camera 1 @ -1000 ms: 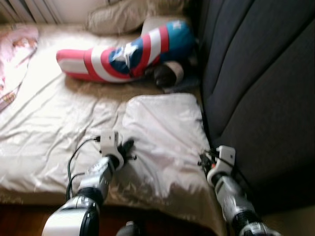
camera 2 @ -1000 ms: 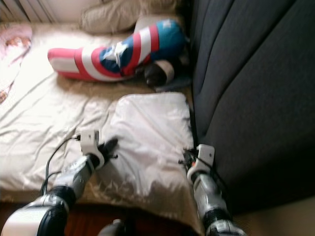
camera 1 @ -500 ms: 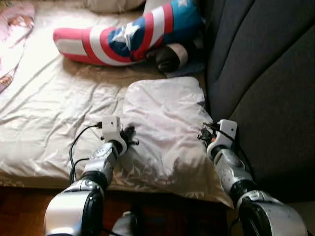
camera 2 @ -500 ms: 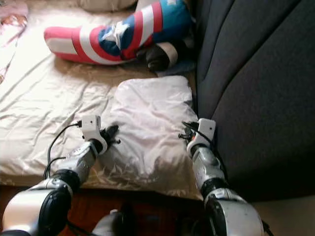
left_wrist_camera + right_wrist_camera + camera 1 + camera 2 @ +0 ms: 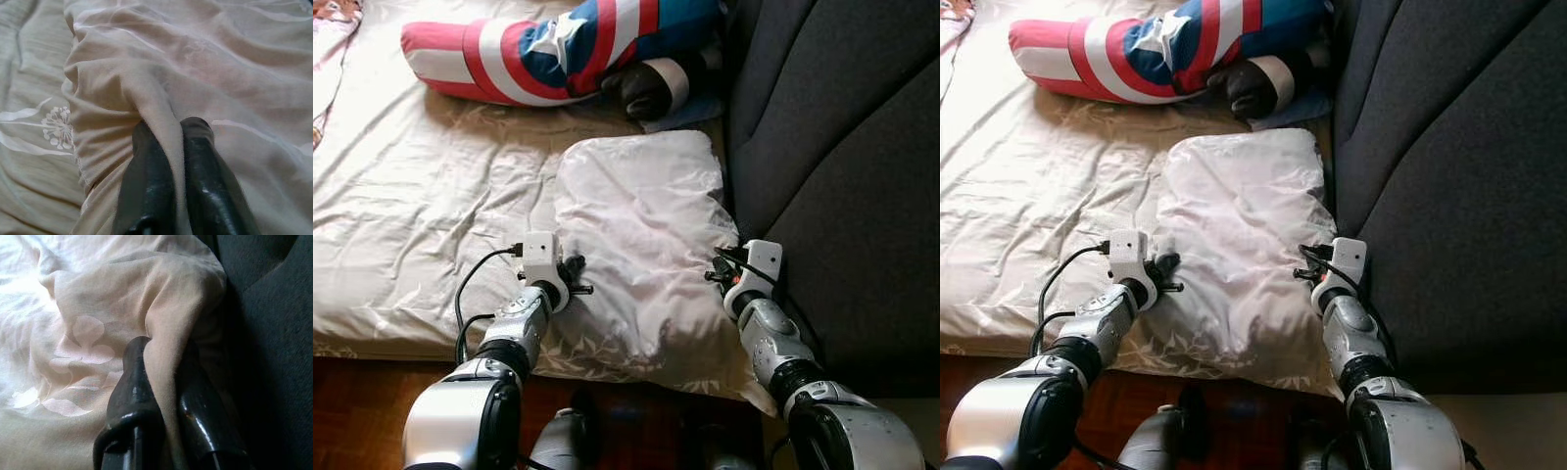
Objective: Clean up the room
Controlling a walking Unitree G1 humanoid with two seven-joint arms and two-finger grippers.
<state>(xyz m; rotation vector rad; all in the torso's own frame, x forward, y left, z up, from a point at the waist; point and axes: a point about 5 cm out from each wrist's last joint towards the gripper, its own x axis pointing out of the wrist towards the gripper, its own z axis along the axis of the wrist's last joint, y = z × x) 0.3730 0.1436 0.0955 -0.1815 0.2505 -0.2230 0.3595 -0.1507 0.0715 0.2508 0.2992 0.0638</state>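
Note:
A pale pink pillow (image 5: 641, 235) lies on the bed near its front edge, beside the dark padded wall. My left gripper (image 5: 576, 279) is shut on a fold of fabric at the pillow's left edge; in the left wrist view the cloth (image 5: 161, 105) is pinched between the two black fingers (image 5: 146, 176). At the pillow's right edge my right gripper (image 5: 720, 269) is shut on another fold, and the right wrist view has the fabric (image 5: 166, 342) caught between its fingers (image 5: 134, 387).
A red, white and blue star-patterned cushion (image 5: 548, 49) lies across the bed beyond the pillow, with a dark rolled item (image 5: 646, 88) at its end. The cream sheet (image 5: 421, 206) stretches left. A dark grey padded wall (image 5: 842, 166) stands on the right. Wooden floor (image 5: 362, 411) lies below.
The camera has tilted down and the view has sharpened. Both grippers have kept their hold on the pillow's edges and moved slightly lower.

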